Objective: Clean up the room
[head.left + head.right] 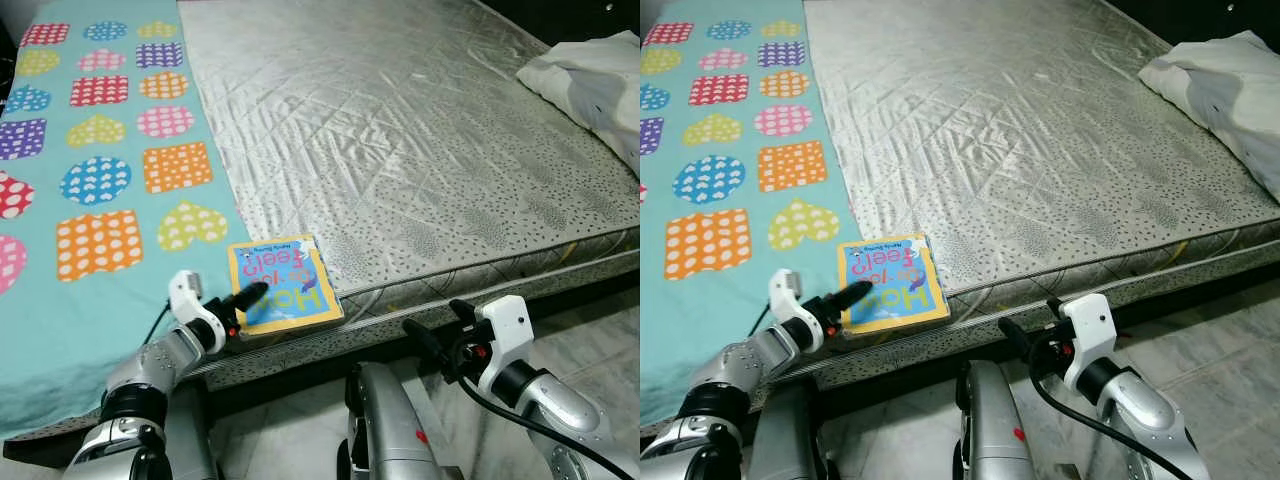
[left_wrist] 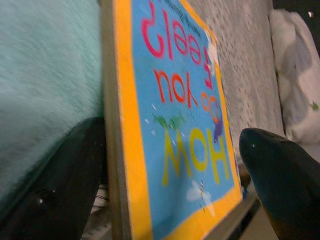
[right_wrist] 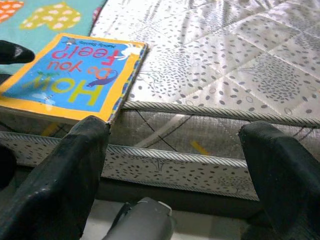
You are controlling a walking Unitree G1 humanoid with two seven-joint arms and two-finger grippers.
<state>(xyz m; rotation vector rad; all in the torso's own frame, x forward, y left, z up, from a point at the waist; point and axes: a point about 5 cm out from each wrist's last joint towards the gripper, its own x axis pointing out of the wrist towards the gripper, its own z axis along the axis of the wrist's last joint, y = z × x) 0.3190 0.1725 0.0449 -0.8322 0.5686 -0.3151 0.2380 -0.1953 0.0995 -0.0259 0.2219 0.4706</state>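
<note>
A quilted grey mattress (image 1: 420, 140) is carrying a children's board book (image 1: 283, 283), overhanging its near edge. The left gripper (image 1: 250, 297), fingers spread, is straddling it unclamped; a nudge could tip it floorward. The right gripper (image 1: 432, 330) is hovering open nearby.

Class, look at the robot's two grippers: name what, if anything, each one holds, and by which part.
Nothing is gripped yet. The left gripper is open, its fingers straddling the book at its near left edge. The right gripper is open and empty, below the mattress edge.
</note>
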